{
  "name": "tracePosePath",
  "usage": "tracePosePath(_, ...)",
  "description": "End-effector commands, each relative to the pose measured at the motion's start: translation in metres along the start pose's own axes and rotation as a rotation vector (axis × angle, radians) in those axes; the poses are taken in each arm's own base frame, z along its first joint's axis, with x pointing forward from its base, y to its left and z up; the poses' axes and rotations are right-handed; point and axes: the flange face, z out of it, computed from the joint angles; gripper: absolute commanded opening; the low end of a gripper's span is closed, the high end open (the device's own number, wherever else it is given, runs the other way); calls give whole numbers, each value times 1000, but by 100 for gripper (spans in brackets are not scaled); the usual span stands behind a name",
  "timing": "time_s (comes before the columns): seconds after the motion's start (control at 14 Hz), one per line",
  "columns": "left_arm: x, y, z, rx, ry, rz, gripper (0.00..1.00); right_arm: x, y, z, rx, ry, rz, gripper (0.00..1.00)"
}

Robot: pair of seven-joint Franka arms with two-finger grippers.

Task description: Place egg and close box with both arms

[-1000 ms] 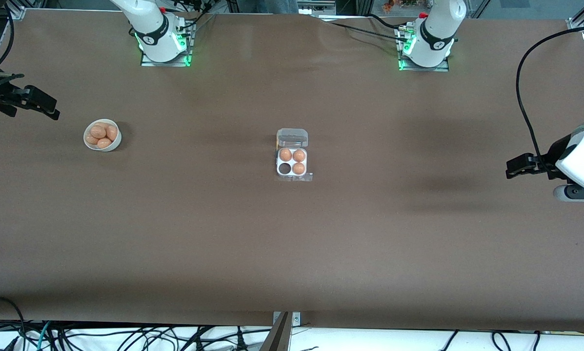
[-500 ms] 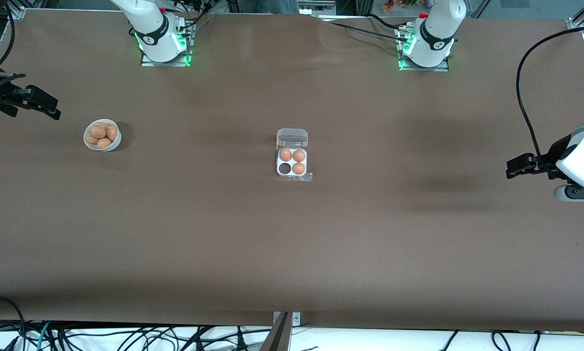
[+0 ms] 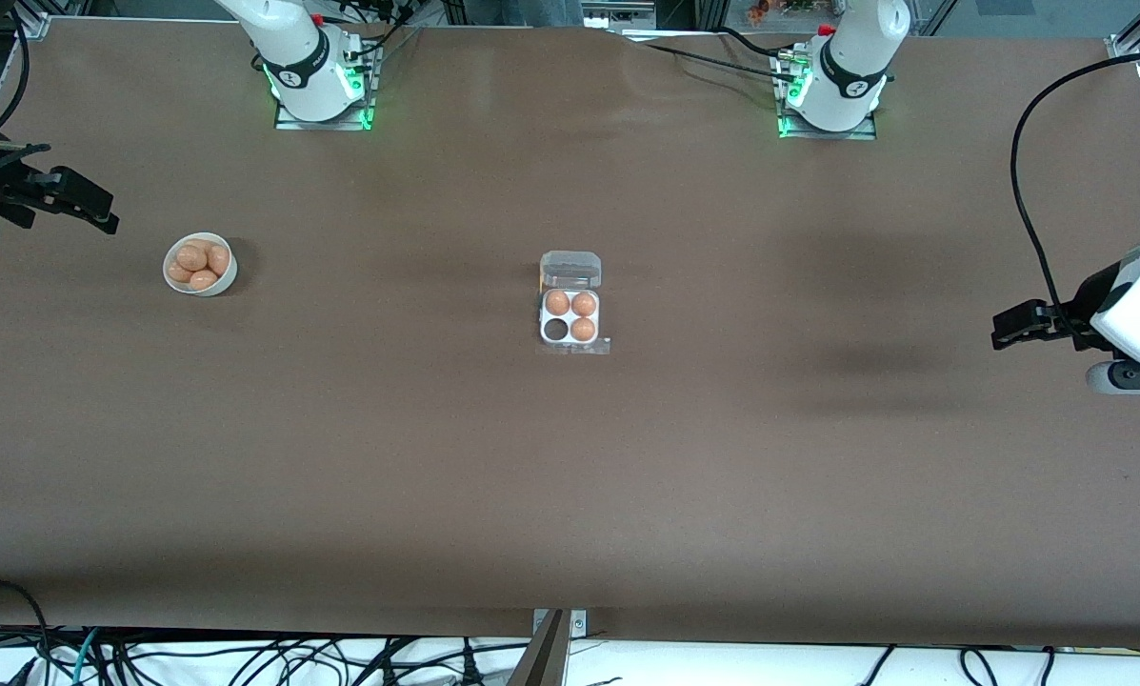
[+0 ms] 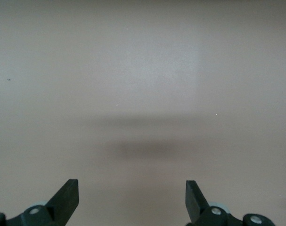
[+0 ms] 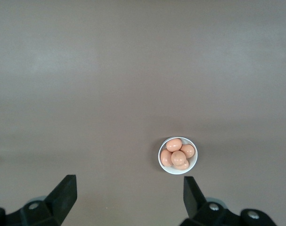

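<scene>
Both grippers hang spread wide and empty, the right gripper [image 3: 103, 211] near the bowl [image 3: 200, 264] of eggs, presumably to grab one for the box [image 3: 570, 316], left gripper [image 3: 1006, 325] waiting over bare surface [image 3: 722, 457].

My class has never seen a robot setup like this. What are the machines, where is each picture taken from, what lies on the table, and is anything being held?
Two white robot arms stand at a brown table. The large picture looks down from a high camera facing them. The other two come from cameras on each arm's wrist, looking past its black fingers.

Mid-table sits the box, a clear egg carton with its lid open: three eggs, one cell empty. Toward the right arm's end stands a white bowl of eggs, which the right wrist view also shows.

The right gripper hangs near the bowl. The left gripper hangs over bare table at the left arm's end. Both are open and hold nothing.
</scene>
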Motion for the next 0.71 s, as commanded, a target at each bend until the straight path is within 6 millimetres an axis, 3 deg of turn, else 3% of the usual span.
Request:
tracePosePath(0.0,-1,-2,-7,14,5,7,100,-2,0,-4,14,-1,-12,100)
tracePosePath(0.36,-1,-2,-7,14,5,-3,100,6,2,11,4,-29,-15,100)
tracePosePath(0.64,-1,1,-6,14,2,-2,100,25,12,60,-20,-127,0,100)
